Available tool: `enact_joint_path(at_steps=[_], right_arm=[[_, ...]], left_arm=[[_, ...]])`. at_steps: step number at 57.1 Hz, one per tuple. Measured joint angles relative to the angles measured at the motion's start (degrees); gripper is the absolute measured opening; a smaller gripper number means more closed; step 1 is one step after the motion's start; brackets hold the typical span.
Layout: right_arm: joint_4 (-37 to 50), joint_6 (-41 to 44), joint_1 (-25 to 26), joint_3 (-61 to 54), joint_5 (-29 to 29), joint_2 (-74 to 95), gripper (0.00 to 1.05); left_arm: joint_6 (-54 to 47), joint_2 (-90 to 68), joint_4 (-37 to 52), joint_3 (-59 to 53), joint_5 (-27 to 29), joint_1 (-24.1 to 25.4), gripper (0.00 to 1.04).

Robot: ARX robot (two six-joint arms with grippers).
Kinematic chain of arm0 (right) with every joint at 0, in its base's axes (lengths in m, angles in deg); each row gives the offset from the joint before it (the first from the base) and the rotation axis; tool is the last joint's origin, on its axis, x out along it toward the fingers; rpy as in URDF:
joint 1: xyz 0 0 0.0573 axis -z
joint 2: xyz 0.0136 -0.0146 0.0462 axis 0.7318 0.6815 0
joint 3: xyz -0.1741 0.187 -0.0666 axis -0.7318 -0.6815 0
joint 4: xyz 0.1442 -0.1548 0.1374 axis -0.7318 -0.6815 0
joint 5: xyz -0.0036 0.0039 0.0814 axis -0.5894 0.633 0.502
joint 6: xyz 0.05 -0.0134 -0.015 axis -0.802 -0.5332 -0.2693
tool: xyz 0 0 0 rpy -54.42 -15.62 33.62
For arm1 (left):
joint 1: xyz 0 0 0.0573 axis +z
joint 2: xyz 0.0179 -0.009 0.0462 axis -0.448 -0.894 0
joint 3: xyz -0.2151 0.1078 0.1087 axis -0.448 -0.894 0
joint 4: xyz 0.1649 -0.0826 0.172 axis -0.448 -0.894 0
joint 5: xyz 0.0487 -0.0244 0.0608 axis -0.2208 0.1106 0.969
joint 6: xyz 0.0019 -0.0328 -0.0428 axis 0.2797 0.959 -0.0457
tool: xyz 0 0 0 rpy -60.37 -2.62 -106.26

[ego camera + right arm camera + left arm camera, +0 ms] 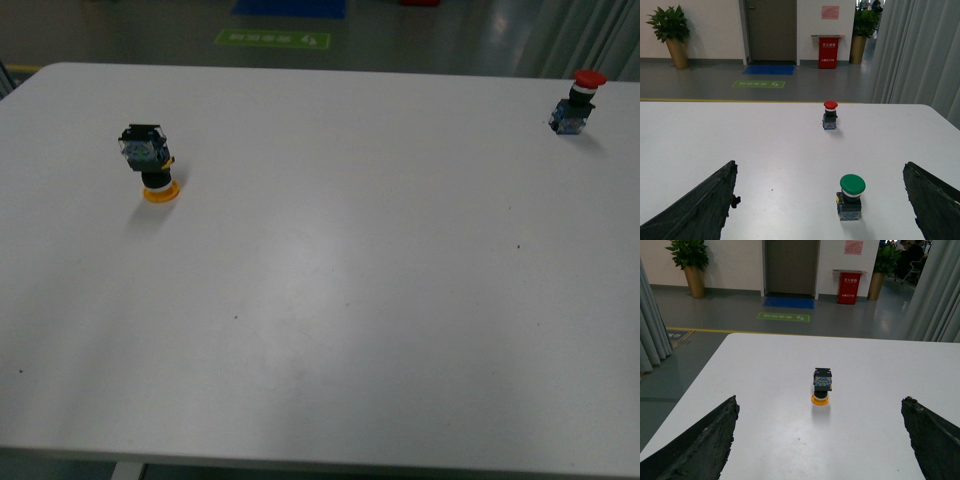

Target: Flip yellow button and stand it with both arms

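The yellow button (pixel 150 160) stood cap-down on the table (pixel 330 300), in the upper left of the front view. The left gripper (pixel 820 402) and right gripper (pixel 820 163) were wide open, holding nothing. The approach seemed not yet begun; the next move probably called for the left gripper to reach the black body.

The white table (pixel 330 300) has rounded far corners and a smooth, faintly glossy top with a few tiny dark specks. In the front view, the yellow button (pixel 150 160) sits at about ten o'clock from the table's middle. It is upside down, with its cap flat on the top and its dark body pointing up. The red button (pixel 578 103) stands at about two o'clock, near the far right edge, cap up. The right wrist view also shows a green button (pixel 851 196) standing cap up, well apart from the red one.
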Motion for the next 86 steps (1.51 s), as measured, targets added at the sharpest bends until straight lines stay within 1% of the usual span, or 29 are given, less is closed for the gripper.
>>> enact_joint_path(at_steps=[73,74,76,77,78,79,80,82,84,86], right_arm=[[0.0,0.0,0.0,0.0,0.0,0.0,0.97],[0.0,0.0,0.0,0.0,0.0,0.0,0.97],[0.0,0.0,0.0,0.0,0.0,0.0,0.97],[0.0,0.0,0.0,0.0,0.0,0.0,0.97],[0.0,0.0,0.0,0.0,0.0,0.0,0.97],[0.0,0.0,0.0,0.0,0.0,0.0,0.97],[0.0,0.0,0.0,0.0,0.0,-0.1,0.97],[0.0,0.0,0.0,0.0,0.0,-0.1,0.97],[0.0,0.0,0.0,0.0,0.0,-0.1,0.97],[0.0,0.0,0.0,0.0,0.0,-0.1,0.97]], left_arm=[[0.2,-0.1,-0.1,0.1,0.3,0.0,0.98],[1.3,-1.3,-2.1,0.7,2.2,-0.5,0.98],[5.2,-5.6,-8.9,3.4,5.7,0.0,0.98],[6.2,-7.3,-10.4,4.3,6.0,0.4,0.98],[8.7,-12.8,-12.2,6.4,5.7,2.1,0.98],[9.4,-16.6,-11.8,7.6,5.2,3.5,0.98],[10.3,-21.9,-10.2,9.1,3.7,5.6,0.98],[10.5,-28.8,-6.8,11.1,1.0,8.1,0.98],[10.2,-36.5,-2.2,13.8,-0.7,10.1,0.98],[9.3,-42.1,1.4,16.0,-1.9,11.0,0.98]])
